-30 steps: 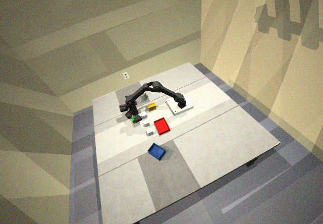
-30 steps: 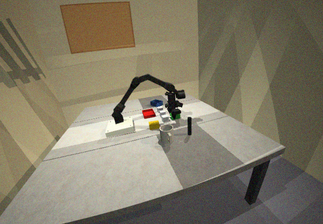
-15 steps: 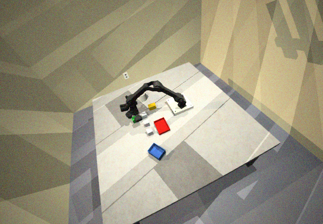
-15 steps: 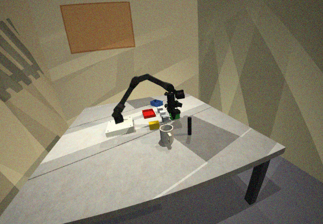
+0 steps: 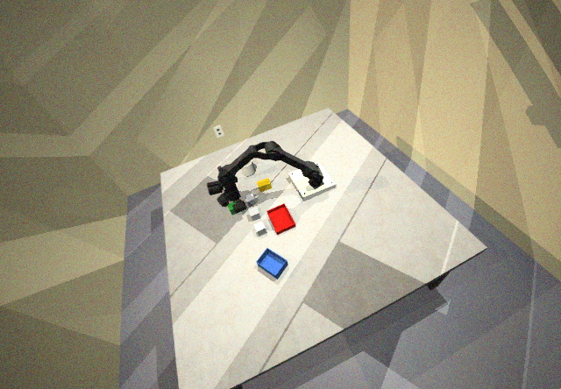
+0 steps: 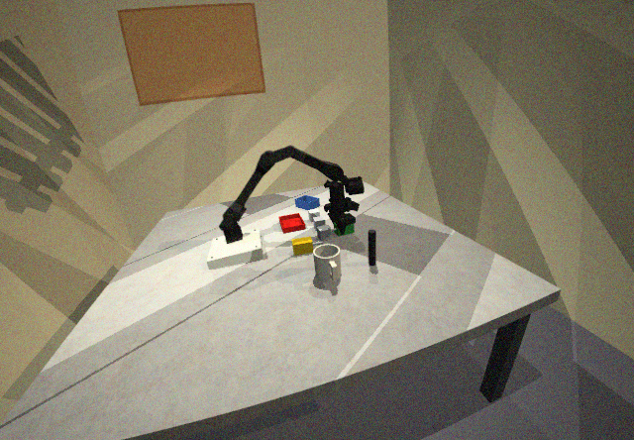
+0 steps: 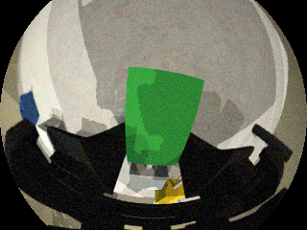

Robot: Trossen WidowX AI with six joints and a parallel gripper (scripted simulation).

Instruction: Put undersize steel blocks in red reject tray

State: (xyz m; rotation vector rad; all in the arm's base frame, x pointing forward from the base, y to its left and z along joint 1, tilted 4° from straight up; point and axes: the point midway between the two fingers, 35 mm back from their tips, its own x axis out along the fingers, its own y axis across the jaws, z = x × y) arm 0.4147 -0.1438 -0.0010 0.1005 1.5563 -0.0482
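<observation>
My gripper (image 5: 235, 204) (image 6: 342, 223) (image 7: 153, 126) is shut on the green GO gauge (image 5: 231, 208) (image 6: 348, 229) (image 7: 163, 112), low over the table beside the row of blocks. Three grey steel blocks stand in a row: one block (image 5: 251, 200) (image 6: 323, 231) nearest the yellow block, a middle block (image 5: 254, 214) (image 6: 319, 221), and a far block (image 5: 259, 229) (image 6: 313, 215) toward the blue tray. Their bores are too small to judge. The red reject tray (image 5: 280, 218) (image 6: 291, 222) lies beside the row, with no block in it. The gauge's pin cannot be made out.
A blue tray (image 5: 272, 263) (image 6: 307, 202) (image 7: 29, 107) lies beyond the far block. A yellow block (image 5: 264, 184) (image 6: 302, 247) (image 7: 167, 194) sits between the row and a grey mug (image 5: 249, 168) (image 6: 326, 267). A black upright cylinder (image 6: 371, 247) stands near the mug.
</observation>
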